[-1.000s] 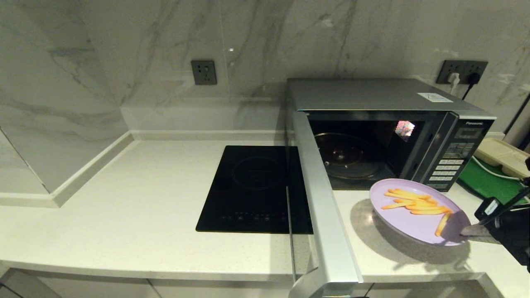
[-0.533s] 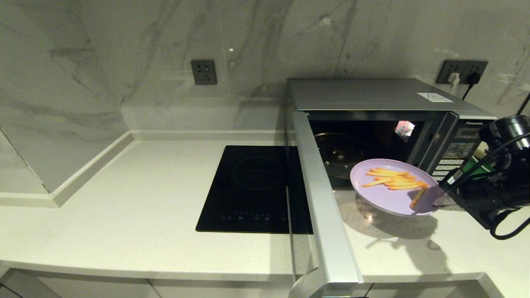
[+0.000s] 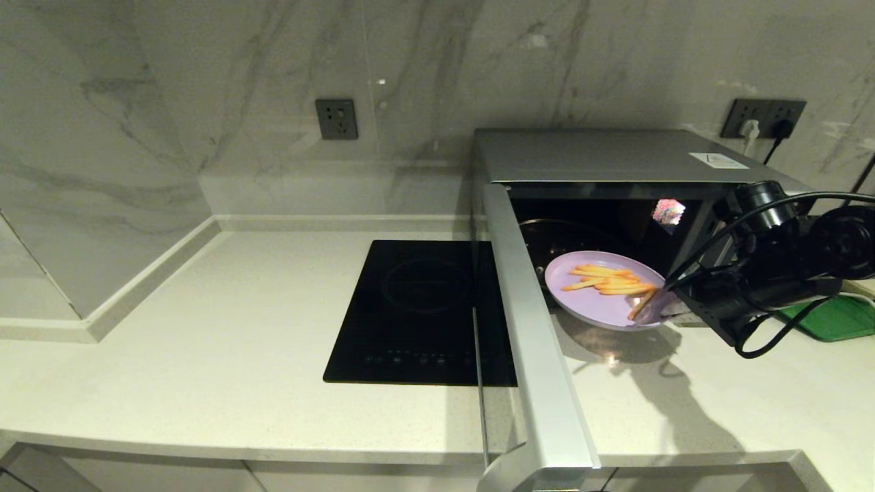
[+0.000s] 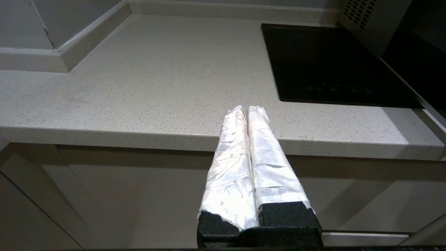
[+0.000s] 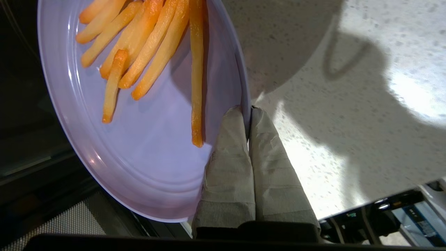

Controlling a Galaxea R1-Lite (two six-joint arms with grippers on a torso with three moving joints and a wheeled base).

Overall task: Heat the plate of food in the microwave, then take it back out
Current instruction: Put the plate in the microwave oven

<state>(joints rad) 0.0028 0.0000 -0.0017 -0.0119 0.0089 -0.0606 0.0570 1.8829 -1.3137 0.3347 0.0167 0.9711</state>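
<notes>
From the head camera you look forward and down across the tabletop (image 3: pixel 205 342), with the cooktop (image 3: pixel 417 314) mid-frame and the microwave (image 3: pixel 615 164) to its right. Your left wrist camera sits low, just above and in front of the tabletop's front edge, facing nearly level toward that same cooktop. Your right wrist camera looks close along its end effector (image 5: pixel 248 109) at the plate of food (image 5: pixel 146 150), which the head view also shows.

A pale speckled surface (image 3: pixel 205 342) meets grey-veined marble walls (image 3: pixel 205 82) at the far and left sides. A black cooktop (image 3: pixel 417 314) is set into it. Wall sockets: one far centre (image 3: pixel 336 119), one far right (image 3: pixel 764 117) with plugs.
</notes>
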